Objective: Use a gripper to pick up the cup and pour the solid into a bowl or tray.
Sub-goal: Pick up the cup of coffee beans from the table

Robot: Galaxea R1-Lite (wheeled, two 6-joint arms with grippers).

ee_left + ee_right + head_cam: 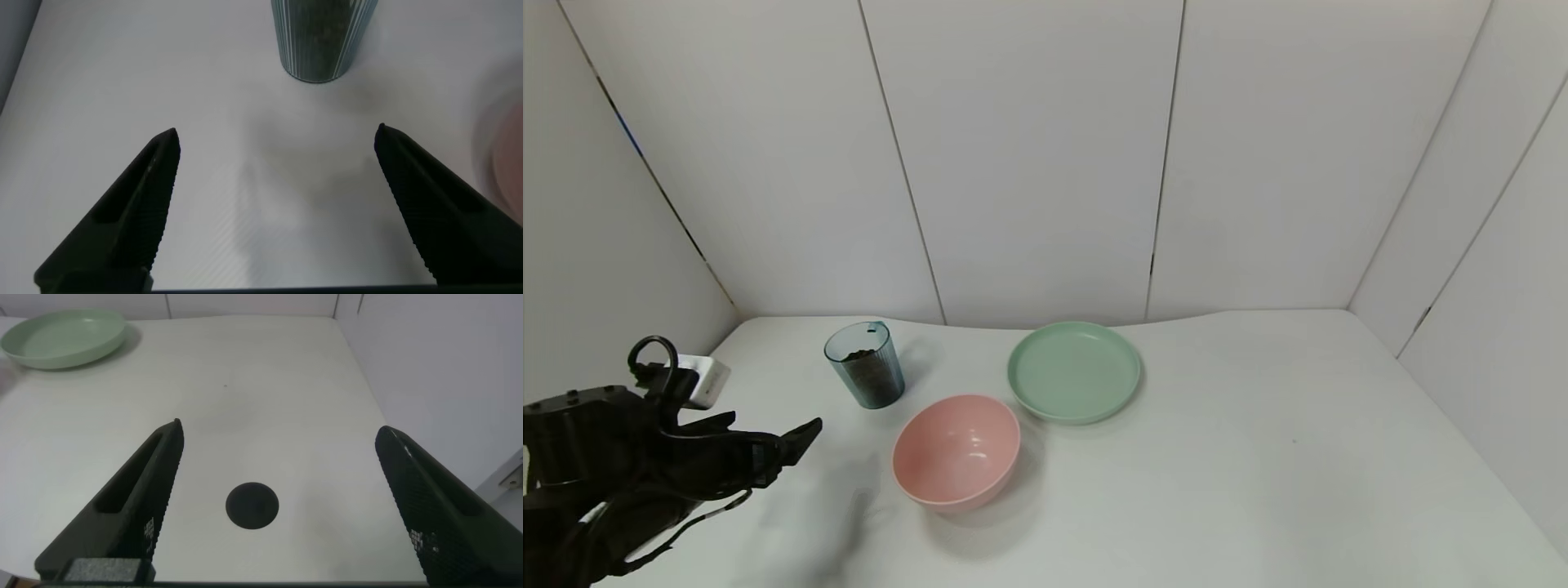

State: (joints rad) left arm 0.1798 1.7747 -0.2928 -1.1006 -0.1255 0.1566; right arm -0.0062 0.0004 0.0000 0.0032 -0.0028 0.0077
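Note:
The ribbed blue-grey cup [865,364] stands upright at the back left of the table, filled with the dark solid [859,356]. In the left wrist view the cup [324,37] sits straight ahead of my left gripper [278,139], still a gap away. That left gripper [805,437] hovers open and empty at the table's left, pointing toward the cup. The pink bowl [957,452] sits just right of the gripper, in front of the cup. My right gripper [279,433] is open and empty over the right part of the table; the head view does not show it.
A shallow pale green plate [1075,371] lies behind and right of the bowl, also seen as the green plate [64,339]. A white box [704,380] is mounted on the left gripper. A dark round spot [252,505] marks the table under the right gripper. Wall panels enclose the table.

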